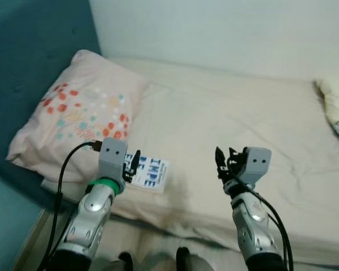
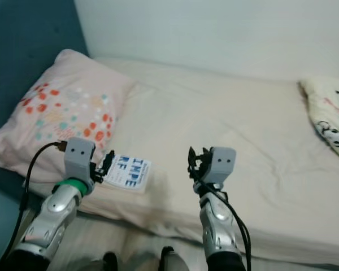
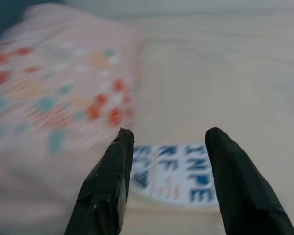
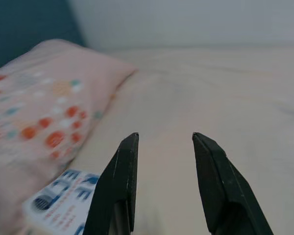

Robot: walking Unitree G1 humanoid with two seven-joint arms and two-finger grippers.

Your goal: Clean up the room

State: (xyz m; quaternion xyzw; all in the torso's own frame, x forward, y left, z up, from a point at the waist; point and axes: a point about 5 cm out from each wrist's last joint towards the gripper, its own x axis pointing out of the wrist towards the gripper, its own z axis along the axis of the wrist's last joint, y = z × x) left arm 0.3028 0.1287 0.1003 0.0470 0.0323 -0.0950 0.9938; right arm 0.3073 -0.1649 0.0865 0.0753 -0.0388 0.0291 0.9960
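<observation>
I'm looking at a bed in a cream sheet, sitting against a teal headboard. A pink dotted pillow is lying at its head, a white book with blue lettering is resting just beside it near the edge, and what seems a second, patterned pillow is lying at the far right

Bare sheet of the bed lies open ahead of the spread right gripper, while the spread left gripper faces a book tucked against the pillow, headboard behind it.
</observation>
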